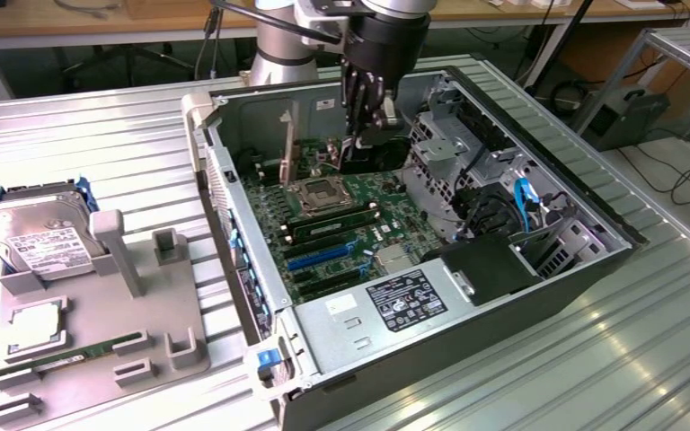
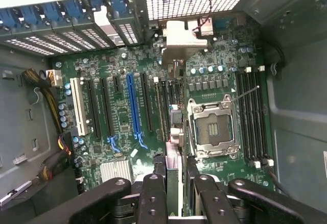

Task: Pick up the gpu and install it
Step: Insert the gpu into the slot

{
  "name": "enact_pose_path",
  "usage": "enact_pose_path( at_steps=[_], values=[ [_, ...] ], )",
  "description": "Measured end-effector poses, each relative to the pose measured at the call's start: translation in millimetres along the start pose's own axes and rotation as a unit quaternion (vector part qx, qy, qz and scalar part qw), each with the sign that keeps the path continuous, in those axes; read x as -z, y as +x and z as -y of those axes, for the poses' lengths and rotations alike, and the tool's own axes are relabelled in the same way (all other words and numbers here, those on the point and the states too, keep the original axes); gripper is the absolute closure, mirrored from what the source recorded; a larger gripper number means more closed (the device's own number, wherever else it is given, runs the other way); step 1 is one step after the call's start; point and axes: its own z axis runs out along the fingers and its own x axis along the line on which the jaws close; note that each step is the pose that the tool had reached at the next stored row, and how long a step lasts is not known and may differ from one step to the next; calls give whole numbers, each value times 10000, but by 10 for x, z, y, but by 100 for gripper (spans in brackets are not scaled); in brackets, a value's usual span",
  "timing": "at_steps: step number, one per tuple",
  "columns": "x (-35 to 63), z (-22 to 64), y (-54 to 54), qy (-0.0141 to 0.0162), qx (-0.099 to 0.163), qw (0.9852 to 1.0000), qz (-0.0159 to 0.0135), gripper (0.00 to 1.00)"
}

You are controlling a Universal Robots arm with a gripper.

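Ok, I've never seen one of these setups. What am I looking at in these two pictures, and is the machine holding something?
It is a robot arm with a grasping tool reaching into an open computer case lying on a metal table. One picture is taken from off the arm. The other looks down from its wrist onto the motherboard. There the tool's fingers appear to grip the gpu, seen edge-on, just above the board. Beside the case, a grey holder carries a hard drive, a processor chip and a RAM stick.
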Motion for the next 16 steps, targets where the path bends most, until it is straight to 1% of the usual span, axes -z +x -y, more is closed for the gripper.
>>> enact_pose_path(
  at_steps=[10, 11, 12, 13, 16],
  values=[
    [0, 0, 0, -1, 207, 9998, -5, 74],
    [0, 0, 0, -3, 427, 9991, -12, 74],
    [0, 0, -1, -6, 763, 9971, 0, 74],
    [0, 0, 0, -21, 789, 9964, 306, 74],
    [-13, 19, 145, -21, 789, 9964, 306, 74]
  ],
)
